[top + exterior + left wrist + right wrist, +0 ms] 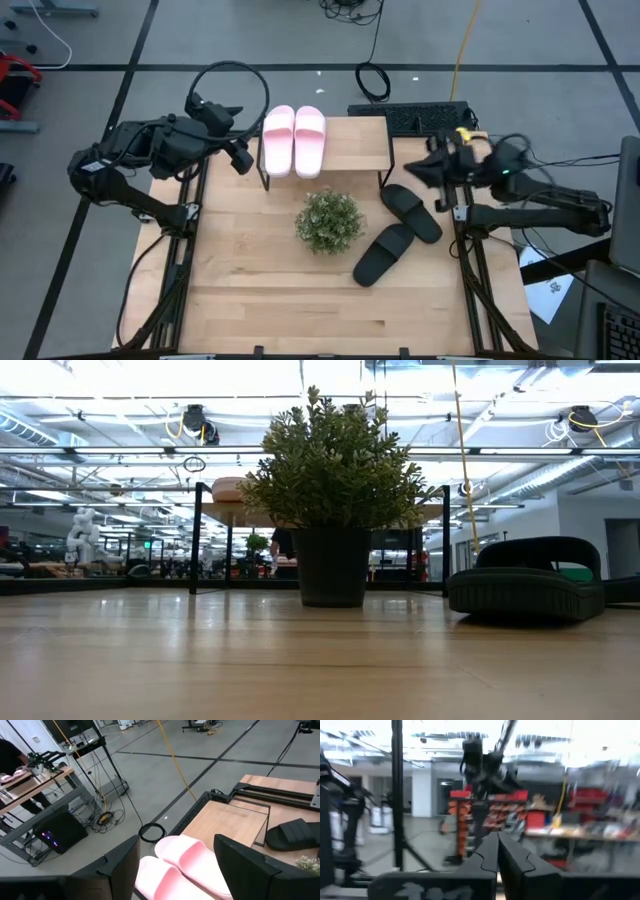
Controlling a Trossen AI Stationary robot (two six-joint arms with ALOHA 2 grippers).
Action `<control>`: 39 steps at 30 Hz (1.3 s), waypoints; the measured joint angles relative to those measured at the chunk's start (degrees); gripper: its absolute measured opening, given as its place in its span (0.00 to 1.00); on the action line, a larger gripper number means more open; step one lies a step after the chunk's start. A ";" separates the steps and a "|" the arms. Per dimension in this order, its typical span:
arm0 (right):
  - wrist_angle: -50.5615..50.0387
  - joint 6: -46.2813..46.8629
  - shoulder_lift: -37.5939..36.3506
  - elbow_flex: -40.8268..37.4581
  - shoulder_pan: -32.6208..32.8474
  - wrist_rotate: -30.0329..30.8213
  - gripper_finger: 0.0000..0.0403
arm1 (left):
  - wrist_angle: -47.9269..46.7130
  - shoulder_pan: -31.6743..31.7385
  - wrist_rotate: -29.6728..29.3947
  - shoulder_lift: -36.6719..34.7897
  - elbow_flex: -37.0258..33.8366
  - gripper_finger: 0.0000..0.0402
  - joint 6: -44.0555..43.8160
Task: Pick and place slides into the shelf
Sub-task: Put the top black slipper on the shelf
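Note:
Both light pink slides (293, 140) lie side by side on the left part of the shelf's plank top (355, 145); the low view shows one pink slide (230, 488) up there. The two black slides (410, 212) (383, 253) lie on the table right of the shelf's front, and one black slide (525, 585) shows in the low view. My left gripper (243, 158) hovers open just left of the pink slides (185, 867), touching nothing. My right gripper (418, 172) is shut, in the air by the shelf's right end, above the far black slide; its fingers (497, 840) meet.
A potted plant (330, 220) stands mid-table in front of the shelf, left of the black slides. A black computer case stands behind the shelf, beyond the far edge. The shelf's thin black legs (195, 540) stand at its corners. Bare wood lies toward the near edge.

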 joint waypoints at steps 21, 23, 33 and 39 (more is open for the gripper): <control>-97.07 -0.67 20.72 31.51 2.72 20.65 0.00 | -4.54 -0.01 1.80 0.00 0.00 0.64 -0.25; -95.42 -0.98 20.68 27.37 4.36 20.61 0.00 | -4.86 0.00 1.77 0.00 0.00 0.64 -0.25; -84.15 -3.49 19.44 7.85 7.88 20.79 0.00 | -4.92 0.00 1.53 0.00 0.00 0.64 -0.22; -81.41 -2.48 19.50 3.77 7.88 27.08 0.00 | -4.92 0.00 1.33 0.00 0.00 0.64 0.09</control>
